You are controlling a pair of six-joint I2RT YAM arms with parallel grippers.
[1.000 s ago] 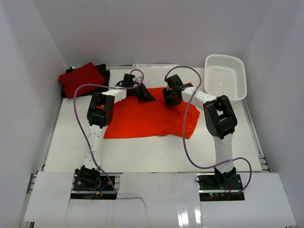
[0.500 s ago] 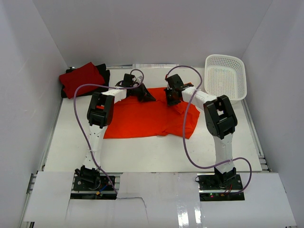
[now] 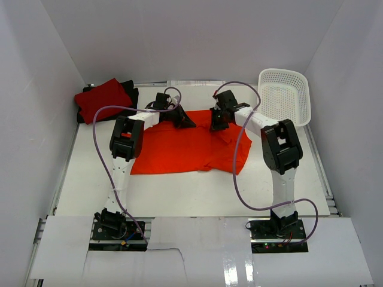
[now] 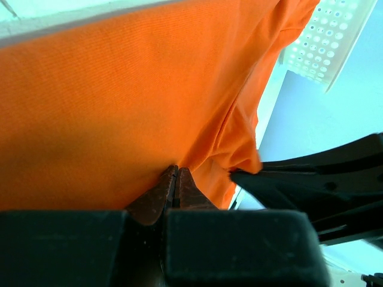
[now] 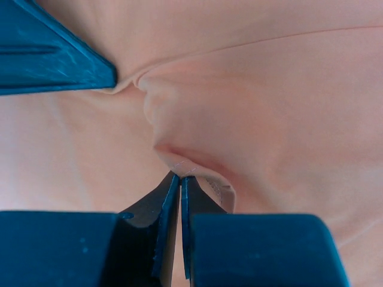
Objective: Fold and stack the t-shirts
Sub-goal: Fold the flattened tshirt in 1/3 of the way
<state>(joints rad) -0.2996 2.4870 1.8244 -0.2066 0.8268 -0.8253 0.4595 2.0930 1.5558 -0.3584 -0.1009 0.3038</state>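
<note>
One orange t-shirt [image 3: 179, 149], pinched by left tool [image 4: 175, 171], right tool [image 5: 181, 177]; basket [image 3: 283, 98] apart.

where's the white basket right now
In the top view the white basket sits at the far right corner of the table, just right of the right gripper and beyond the right end of the orange t-shirt.

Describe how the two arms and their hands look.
Both the left arm and right arm have white links with blocky black joint housings on black bases. A thin purple cable loops loosely along each. The left hand and right hand are black, with dark, tapered, wedge-shaped fingers.
</note>
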